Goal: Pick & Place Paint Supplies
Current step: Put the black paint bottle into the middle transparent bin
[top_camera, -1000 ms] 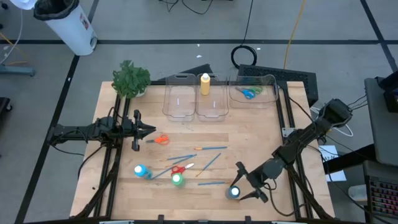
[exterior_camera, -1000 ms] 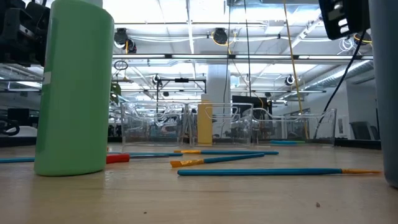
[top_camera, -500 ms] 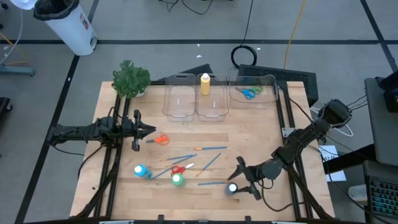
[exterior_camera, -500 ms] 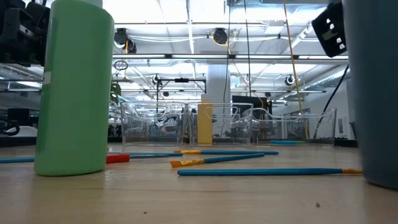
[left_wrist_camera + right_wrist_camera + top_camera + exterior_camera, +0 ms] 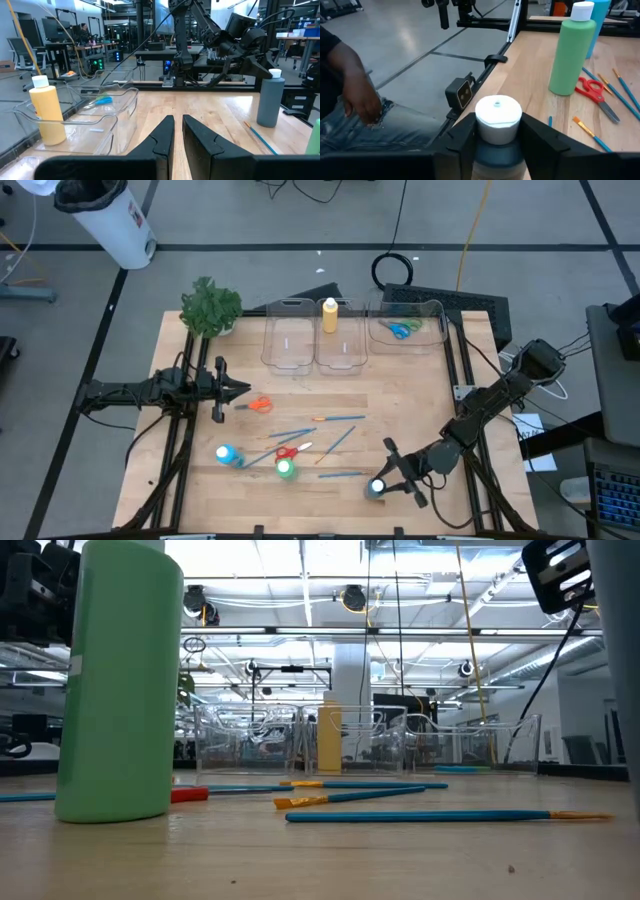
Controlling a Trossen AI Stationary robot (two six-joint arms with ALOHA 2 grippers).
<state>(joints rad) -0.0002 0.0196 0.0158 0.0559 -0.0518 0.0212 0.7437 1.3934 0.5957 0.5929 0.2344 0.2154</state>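
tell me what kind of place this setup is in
Probably a robotics lab or workshop: a wooden table on a bare concrete floor, cables coiled behind it, and, in the left wrist view, desks with monitors under rows of ceiling lights.

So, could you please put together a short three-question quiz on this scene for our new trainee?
1. True or false: the yellow bottle stands among the clear bins.
2. Which bottle does the right gripper straddle? A) green B) dark, white-capped C) blue
3. Fill in: the left gripper points at the ____-handled scissors.

Key: 1 true; 2 B, the dark bottle, not the green bottle; 3 orange.
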